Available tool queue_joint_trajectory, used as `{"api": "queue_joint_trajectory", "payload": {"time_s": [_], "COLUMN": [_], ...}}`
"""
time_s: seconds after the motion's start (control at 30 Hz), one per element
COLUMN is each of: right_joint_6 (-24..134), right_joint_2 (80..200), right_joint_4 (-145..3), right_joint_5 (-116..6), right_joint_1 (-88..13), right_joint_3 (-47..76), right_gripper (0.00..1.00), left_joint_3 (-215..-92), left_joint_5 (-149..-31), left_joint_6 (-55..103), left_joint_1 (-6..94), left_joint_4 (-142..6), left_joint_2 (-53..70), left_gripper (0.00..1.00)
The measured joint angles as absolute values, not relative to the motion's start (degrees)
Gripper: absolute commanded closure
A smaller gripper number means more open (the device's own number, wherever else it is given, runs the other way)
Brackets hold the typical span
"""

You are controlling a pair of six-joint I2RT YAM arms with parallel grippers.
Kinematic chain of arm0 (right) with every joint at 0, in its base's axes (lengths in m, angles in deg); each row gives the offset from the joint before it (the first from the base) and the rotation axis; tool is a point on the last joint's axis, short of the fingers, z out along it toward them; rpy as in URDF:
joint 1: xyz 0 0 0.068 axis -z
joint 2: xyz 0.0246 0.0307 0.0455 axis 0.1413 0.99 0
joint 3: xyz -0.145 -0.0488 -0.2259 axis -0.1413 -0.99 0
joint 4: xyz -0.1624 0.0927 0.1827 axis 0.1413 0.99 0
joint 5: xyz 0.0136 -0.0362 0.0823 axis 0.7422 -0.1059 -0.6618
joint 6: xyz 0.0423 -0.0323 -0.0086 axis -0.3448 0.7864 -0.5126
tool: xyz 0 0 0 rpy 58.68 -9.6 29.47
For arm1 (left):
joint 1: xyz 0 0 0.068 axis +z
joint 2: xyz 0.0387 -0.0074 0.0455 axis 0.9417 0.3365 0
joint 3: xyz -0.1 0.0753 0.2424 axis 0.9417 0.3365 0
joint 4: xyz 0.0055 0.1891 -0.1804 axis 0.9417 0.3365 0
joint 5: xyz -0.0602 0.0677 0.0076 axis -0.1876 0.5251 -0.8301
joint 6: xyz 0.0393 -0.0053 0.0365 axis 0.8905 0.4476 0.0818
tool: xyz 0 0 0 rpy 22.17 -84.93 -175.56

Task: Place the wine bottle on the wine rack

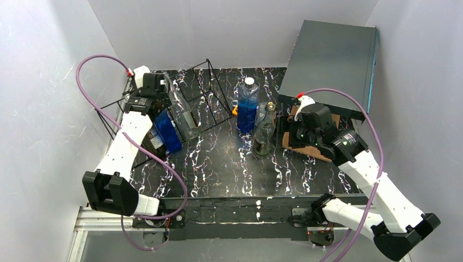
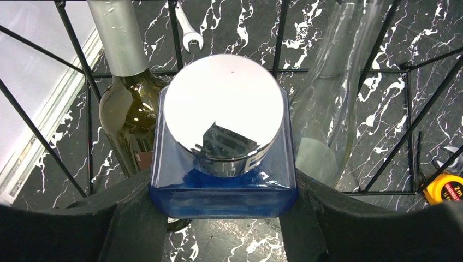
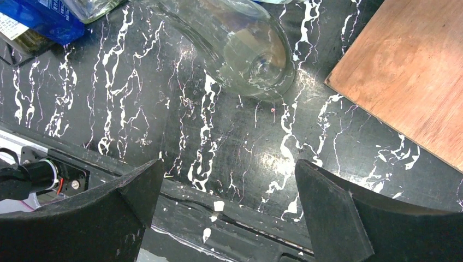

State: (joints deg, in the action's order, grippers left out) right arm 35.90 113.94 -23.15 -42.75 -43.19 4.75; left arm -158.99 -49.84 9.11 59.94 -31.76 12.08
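The wine bottle in my left grip is a blue square one (image 2: pixel 224 185) with a mirror-like silver cap (image 2: pixel 224 109). My left gripper (image 2: pixel 224 204) is shut on its shoulders, one finger on each side. In the top view this bottle (image 1: pixel 166 132) lies slanted inside the black wire wine rack (image 1: pixel 210 93) at the back left, with my left gripper (image 1: pixel 155 112) at its upper end. A dark green bottle (image 2: pixel 128 112) and a clear bottle (image 2: pixel 333 82) lie in the rack on either side. My right gripper (image 3: pixel 229 185) hangs open and empty over the table.
Mid-table stand a blue bottle (image 1: pixel 247 106) and a clear glass bottle (image 1: pixel 265 131), whose base (image 3: pixel 248 52) is just beyond my right gripper. A brown board (image 3: pixel 409 71) lies under the right arm. A dark grey box (image 1: pixel 330 60) fills the back right. A wrench (image 2: pixel 188 33) and an orange tape measure (image 2: pixel 447 188) lie near the rack.
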Motion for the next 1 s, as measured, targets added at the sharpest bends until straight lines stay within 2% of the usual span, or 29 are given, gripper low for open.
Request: {"api": "queue_joint_trajectory", "payload": {"time_s": [0.57, 1.0], "right_joint_6": [36.1, 36.1], "right_joint_2": [113.6, 113.6], "right_joint_4": [-23.4, -23.4], "right_joint_5": [-42.4, -42.4], "right_joint_1": [-43.2, -43.2], "right_joint_3": [2.8, 2.8], "right_gripper": [0.00, 0.00], "left_joint_3": [-162.1, -163.7], "left_joint_5": [-53.2, -61.4], "left_joint_6": [8.0, 10.4], "left_joint_1": [64.1, 71.3], "left_joint_4": [-31.7, -39.4], "left_joint_2": [16.2, 23.9], "left_gripper": [1.00, 1.00]}}
